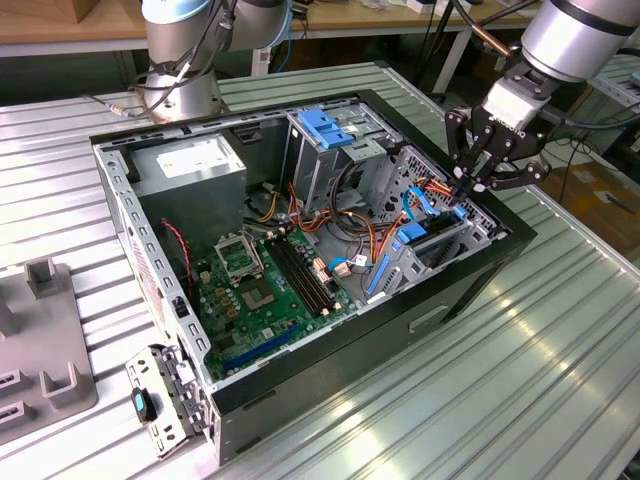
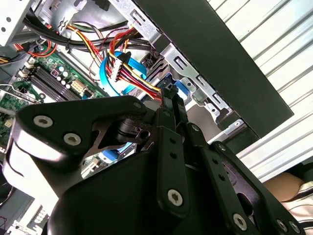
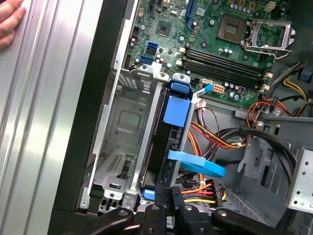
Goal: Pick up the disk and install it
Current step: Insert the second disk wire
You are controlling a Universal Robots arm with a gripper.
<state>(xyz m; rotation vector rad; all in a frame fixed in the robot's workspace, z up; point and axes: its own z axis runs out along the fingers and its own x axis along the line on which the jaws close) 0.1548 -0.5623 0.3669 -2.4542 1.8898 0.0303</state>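
Observation:
The disk (image 3: 176,110) stands on edge in a slot of the metal drive cage (image 3: 122,127) at the open computer case's corner, its blue carrier frame facing up. In the exterior view the disk (image 1: 438,238) sits in the cage at the exterior view's right side of the case. My gripper (image 1: 464,186) hangs just above that cage with its fingers closed together. The fingertips (image 3: 171,198) rest at the end of the disk's carrier, beside a blue cable (image 3: 198,164). In the second wrist view the gripper (image 2: 170,97) points at a blue part of the carrier (image 2: 182,90).
The case (image 1: 480,290) holds a green motherboard (image 1: 265,280), a grey power supply (image 1: 195,165), an upper blue-topped drive cage (image 1: 325,130) and loose red, yellow and orange cables (image 3: 215,139). A person's hand (image 3: 10,22) rests on the ribbed table. A grey fixture (image 1: 40,340) lies at the exterior view's left.

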